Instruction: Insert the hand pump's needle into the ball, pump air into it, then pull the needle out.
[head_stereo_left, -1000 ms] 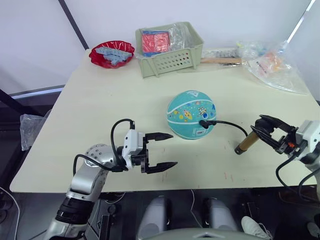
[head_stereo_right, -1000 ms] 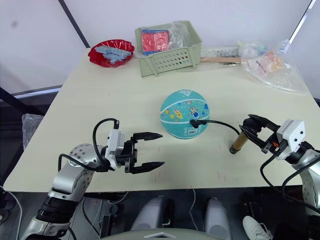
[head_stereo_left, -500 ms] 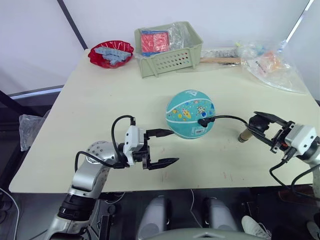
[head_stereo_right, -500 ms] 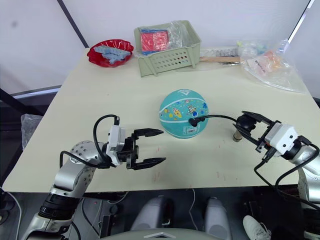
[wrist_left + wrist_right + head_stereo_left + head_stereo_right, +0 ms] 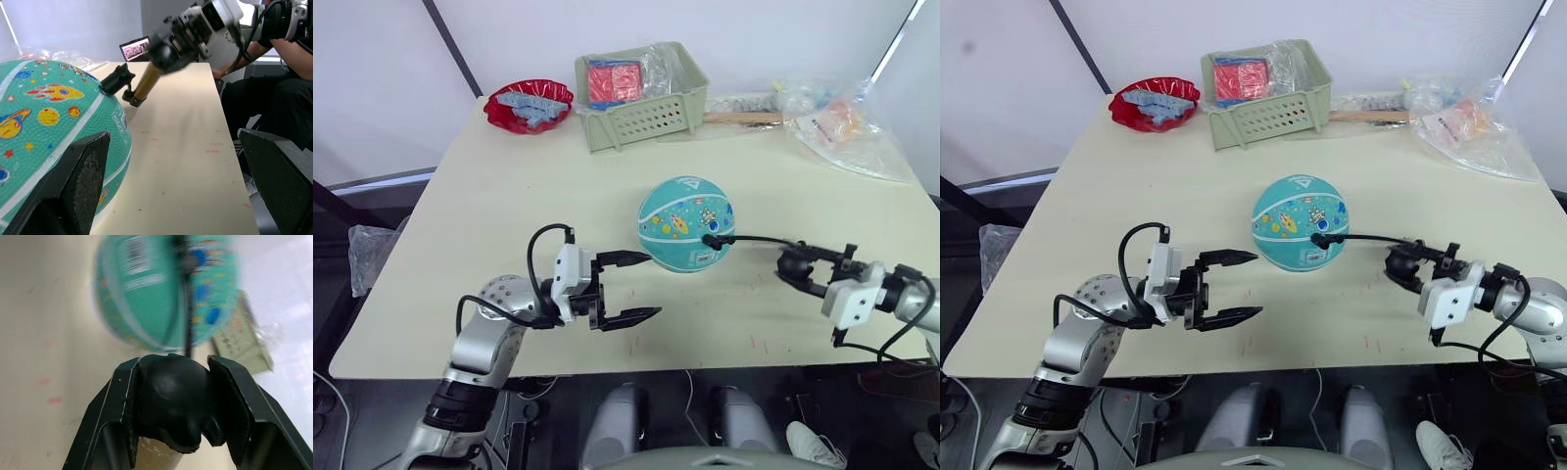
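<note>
Two tools | right tool point(image 5: 173, 382) clamps hand pump point(image 5: 146, 81) | left tool point(image 5: 631, 289) agape

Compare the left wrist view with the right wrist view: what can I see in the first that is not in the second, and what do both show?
The left wrist view alone shows a person's dark-clothed legs beside the table.

The right wrist view alone shows the right gripper's fingers closed on the pump's black end, the hose running to the ball, and the green basket behind it.

Both show the ball, the black needle fitting at its surface, the hand pump's gold barrel and the tabletop.
</note>
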Robot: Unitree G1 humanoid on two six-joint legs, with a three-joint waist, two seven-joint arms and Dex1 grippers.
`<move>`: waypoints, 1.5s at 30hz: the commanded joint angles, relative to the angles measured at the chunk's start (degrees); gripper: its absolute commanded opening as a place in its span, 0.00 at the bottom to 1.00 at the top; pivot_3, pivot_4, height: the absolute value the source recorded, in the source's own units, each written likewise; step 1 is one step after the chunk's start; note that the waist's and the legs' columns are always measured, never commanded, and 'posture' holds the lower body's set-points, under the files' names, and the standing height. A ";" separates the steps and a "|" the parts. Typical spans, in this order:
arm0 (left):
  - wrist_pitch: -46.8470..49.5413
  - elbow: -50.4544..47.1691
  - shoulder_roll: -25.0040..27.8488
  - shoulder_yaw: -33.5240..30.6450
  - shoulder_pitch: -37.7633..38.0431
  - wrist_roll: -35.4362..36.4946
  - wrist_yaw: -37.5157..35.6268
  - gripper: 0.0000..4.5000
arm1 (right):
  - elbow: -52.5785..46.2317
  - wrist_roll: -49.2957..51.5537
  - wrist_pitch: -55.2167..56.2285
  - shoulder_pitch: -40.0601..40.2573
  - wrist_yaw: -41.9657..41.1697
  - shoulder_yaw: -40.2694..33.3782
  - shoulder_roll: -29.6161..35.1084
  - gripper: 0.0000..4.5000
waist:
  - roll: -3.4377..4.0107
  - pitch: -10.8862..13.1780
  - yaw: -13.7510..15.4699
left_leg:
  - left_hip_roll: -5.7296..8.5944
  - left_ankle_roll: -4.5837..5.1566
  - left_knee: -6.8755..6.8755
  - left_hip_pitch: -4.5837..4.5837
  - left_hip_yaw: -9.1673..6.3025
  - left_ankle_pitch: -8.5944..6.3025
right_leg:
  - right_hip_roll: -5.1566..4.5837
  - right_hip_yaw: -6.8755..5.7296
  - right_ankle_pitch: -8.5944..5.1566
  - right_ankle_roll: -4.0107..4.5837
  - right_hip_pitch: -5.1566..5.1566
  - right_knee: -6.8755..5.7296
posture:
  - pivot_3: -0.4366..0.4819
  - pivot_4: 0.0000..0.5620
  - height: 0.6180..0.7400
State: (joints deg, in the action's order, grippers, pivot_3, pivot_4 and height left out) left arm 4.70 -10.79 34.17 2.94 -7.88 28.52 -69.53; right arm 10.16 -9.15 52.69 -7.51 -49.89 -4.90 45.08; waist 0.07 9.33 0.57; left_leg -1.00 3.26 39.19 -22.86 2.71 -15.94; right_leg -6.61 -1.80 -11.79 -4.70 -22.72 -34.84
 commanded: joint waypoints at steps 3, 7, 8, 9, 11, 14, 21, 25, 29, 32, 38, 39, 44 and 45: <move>-0.18 -2.50 1.92 -2.63 0.88 1.96 -1.01 0.99 | 1.74 -4.82 5.48 -2.69 2.20 5.91 2.33 0.37 | -0.08 0.05 -0.06 | -0.01 -0.03 0.00 0.01 -0.01 0.02 | 0.00 0.01 0.00 0.01 0.00 -0.01 | 0.48 0.27 0.98; -0.29 -2.18 2.02 -2.63 0.55 1.94 -1.14 0.99 | 3.59 -3.71 4.90 -4.74 0.92 11.29 2.65 0.37 | -0.22 0.13 -0.16 | -0.05 -0.14 0.01 0.06 -0.05 0.09 | 0.03 0.03 0.02 0.02 0.01 -0.06 | 0.48 0.27 0.98; -0.30 -2.12 1.97 -2.64 0.44 1.93 -1.11 0.99 | 3.93 -2.53 4.06 -5.09 -0.08 12.72 2.85 0.37 | -0.22 0.13 -0.17 | -0.07 -0.14 0.01 0.06 -0.07 0.09 | 0.05 0.03 0.02 0.03 0.01 -0.06 | 0.48 0.27 0.98; -0.31 -2.08 1.98 -2.67 0.39 1.92 -1.12 0.99 | 4.16 -1.55 3.31 -5.35 -0.91 13.83 3.05 0.37 | -0.23 0.13 -0.18 | -0.09 -0.15 0.01 0.06 -0.08 0.09 | 0.07 0.03 0.02 0.04 0.01 -0.06 | 0.48 0.27 0.98; -0.47 -1.88 1.91 -2.68 0.30 1.77 -1.07 0.99 | 4.74 1.42 0.99 -5.74 -3.42 16.25 3.34 0.37 | -0.25 0.12 -0.20 | -0.15 -0.16 0.01 0.06 -0.10 0.10 | 0.14 0.03 0.01 0.05 0.02 -0.05 | 0.48 0.27 0.98; -0.79 -1.76 1.77 -2.67 0.49 1.51 -0.90 1.00 | 4.93 5.95 -1.88 -5.97 -6.56 18.49 3.22 0.47 | -0.33 0.07 -0.01 | -0.23 -0.16 0.01 0.06 -0.10 0.10 | 0.25 0.04 0.00 0.09 0.03 -0.04 | 0.48 0.27 0.98; -1.07 -2.26 1.30 -2.46 1.29 1.13 -0.02 1.00 | 4.24 11.87 -5.16 -7.74 -10.63 20.73 1.81 0.99 | -0.27 0.14 0.06 | -0.25 -0.11 0.01 0.04 -0.08 0.07 | 0.27 0.14 0.02 0.12 0.00 -0.04 | 0.48 0.27 0.98; -1.26 -2.14 1.20 -2.40 1.34 1.02 0.23 1.00 | 5.04 11.87 -4.51 -8.21 -10.83 20.78 1.31 0.99 | -0.27 0.14 0.06 | -0.27 0.03 0.02 0.07 -0.10 -0.01 | 0.30 0.12 0.04 0.15 0.00 -0.07 | 0.48 0.27 0.98; -1.39 -1.60 0.97 -2.57 0.86 0.94 0.51 1.00 | 1.14 20.09 -4.68 -5.76 -11.27 18.37 1.67 0.99 | -0.27 0.14 0.17 | -0.28 0.01 0.01 0.06 -0.10 0.00 | 0.32 0.12 0.05 0.16 0.00 -0.06 | 0.48 0.27 0.98; -1.20 -1.23 0.37 -3.01 0.12 1.36 1.35 1.00 | -4.75 28.38 -7.48 -0.90 -10.38 15.06 2.62 0.99 | -0.25 0.15 0.33 | -0.28 -0.19 0.02 0.06 -0.08 0.12 | 0.32 0.14 0.05 0.16 0.00 -0.05 | 0.48 0.27 0.98; -0.32 -0.32 -1.92 -3.07 -3.08 1.02 4.46 1.00 | -17.21 39.69 -17.00 12.19 -6.01 6.19 2.05 0.99 | -0.26 0.15 0.35 | -0.29 -0.13 0.03 0.02 -0.13 0.08 | 0.31 0.12 0.06 0.16 0.02 -0.05 | 0.48 0.27 0.98; -0.07 0.04 -2.33 -3.01 -3.86 0.95 5.03 1.00 | -19.12 40.92 -18.97 14.13 -5.05 4.92 1.68 0.99 | -0.27 0.14 0.31 | -0.29 0.01 0.03 0.03 -0.13 0.00 | 0.31 0.12 0.06 0.16 0.02 -0.06 | 0.48 0.27 0.98; 1.78 2.75 -5.41 -2.28 -9.06 -0.52 9.81 1.00 | -27.02 45.24 -25.70 21.80 -0.19 -0.16 -2.02 0.99 | -0.27 0.14 0.29 | -0.32 -0.02 0.06 0.08 -0.16 0.02 | 0.40 0.12 0.11 0.22 0.02 -0.11 | 0.48 0.27 0.98; 2.08 3.53 -6.21 -2.02 -10.42 -1.15 10.94 1.00 | -28.36 45.47 -26.44 23.03 0.47 -0.96 -2.93 0.99 | -0.27 0.14 0.29 | -0.32 -0.07 0.06 0.08 -0.15 0.05 | 0.45 0.13 0.11 0.22 0.02 -0.12 | 0.48 0.27 0.98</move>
State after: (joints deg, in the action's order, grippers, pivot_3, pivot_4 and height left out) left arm 6.44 -7.24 28.53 0.80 -16.86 28.06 -60.34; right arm -14.75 34.41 27.38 14.69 -50.94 -3.28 42.72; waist -0.20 9.47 0.85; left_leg -1.33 3.16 39.25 -22.78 2.56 -15.88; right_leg -6.14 -1.66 -11.68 -4.48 -22.70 -34.96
